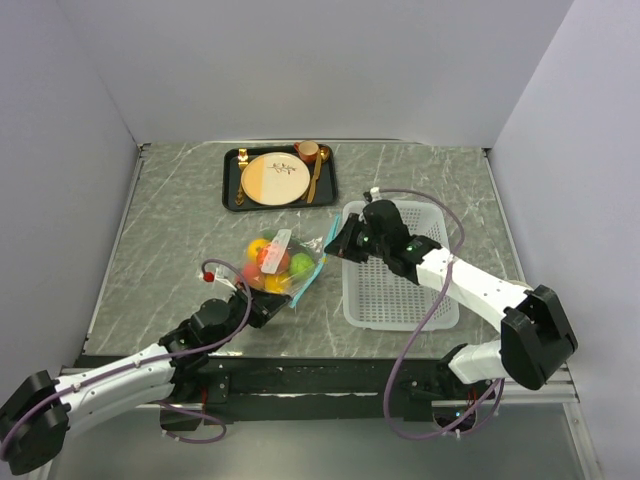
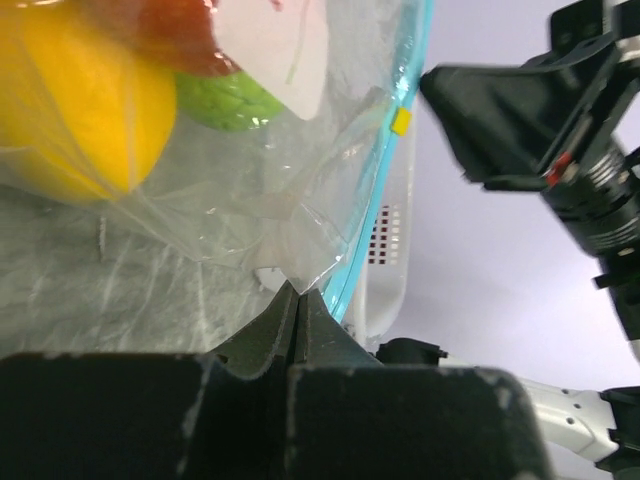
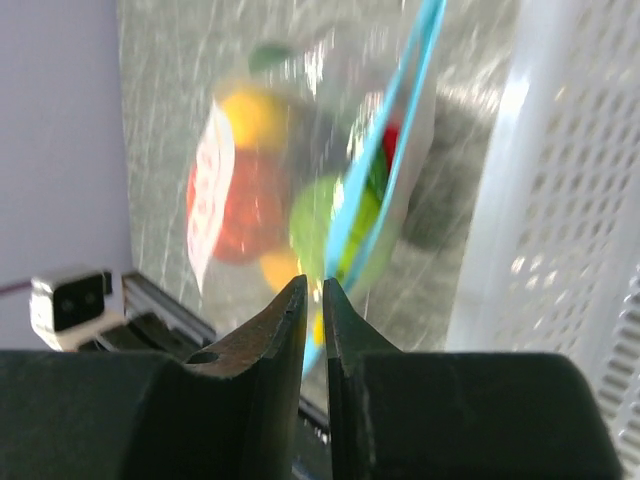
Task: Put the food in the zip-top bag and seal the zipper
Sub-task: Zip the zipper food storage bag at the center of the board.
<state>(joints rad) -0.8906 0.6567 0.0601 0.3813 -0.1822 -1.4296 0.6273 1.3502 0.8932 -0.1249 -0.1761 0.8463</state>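
The zip-top bag (image 1: pixel 283 245) lies mid-table (image 1: pixel 160 230) with the food (image 1: pixel 300 264) in it. The basket (image 1: pixel 351 300) is just to its right, and the tray (image 1: pixel 232 170) behind bears the plate (image 1: pixel 275 180). The left gripper (image 1: pixel 262 305) is at its near corner; the right gripper (image 1: pixel 335 243) is at the zipper (image 1: pixel 312 270) – far end.

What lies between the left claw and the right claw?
The zip-top bag, with the food inside, lies there; the left claw pinches its zipper edge, and the right claw is slightly open at the far end. The top view shows this.
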